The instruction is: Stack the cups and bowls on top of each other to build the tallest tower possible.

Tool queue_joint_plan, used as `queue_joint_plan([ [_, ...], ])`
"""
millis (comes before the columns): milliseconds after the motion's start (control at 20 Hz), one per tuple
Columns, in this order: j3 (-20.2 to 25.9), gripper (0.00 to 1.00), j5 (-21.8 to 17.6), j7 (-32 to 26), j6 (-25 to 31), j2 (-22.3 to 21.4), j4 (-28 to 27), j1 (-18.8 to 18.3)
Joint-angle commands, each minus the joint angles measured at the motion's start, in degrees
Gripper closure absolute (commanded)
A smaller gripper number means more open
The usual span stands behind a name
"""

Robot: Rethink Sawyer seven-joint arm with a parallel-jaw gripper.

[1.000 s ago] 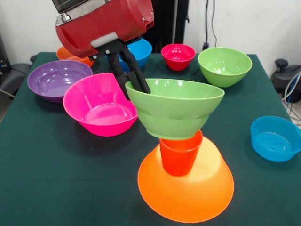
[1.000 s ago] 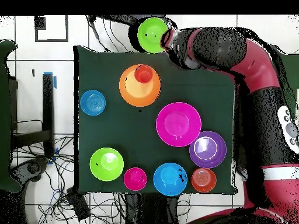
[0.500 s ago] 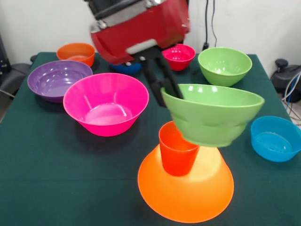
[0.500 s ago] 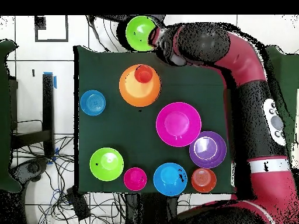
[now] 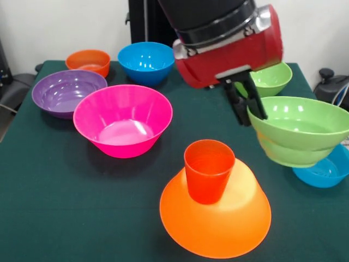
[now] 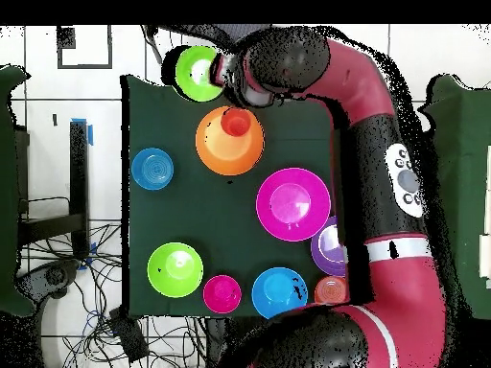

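dark green table point(image 5: 65, 196), white wall point(image 5: 65, 24)

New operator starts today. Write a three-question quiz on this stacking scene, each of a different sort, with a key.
1. True or false: the orange-red cup stands upright on the upturned orange bowl.
2. What does the gripper hold? A) pink bowl B) green bowl C) purple bowl
3. Fill in: in the front view, the held bowl hangs above a small ____ bowl.

Key:
1. True.
2. B, the green bowl, gripped at its rim, off to one side of the cup.
3. Blue: the blue bowl.
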Motion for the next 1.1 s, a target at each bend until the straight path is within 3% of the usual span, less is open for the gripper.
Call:
queue_joint_plan([
  [50,-5.95,1.0,-2.03,4.44,10.88,3.07,-4.53,1.83],
  [400,-7.58,1.0,-3.32,2.13,15.76,2.51,-3.95,1.87],
  [700,-8.55,1.0,-4.78,-0.69,14.29,1.81,-3.52,1.19],
  [1100,-8.45,1.0,-3.91,-1.64,14.89,1.71,-4.73,1.01],
])
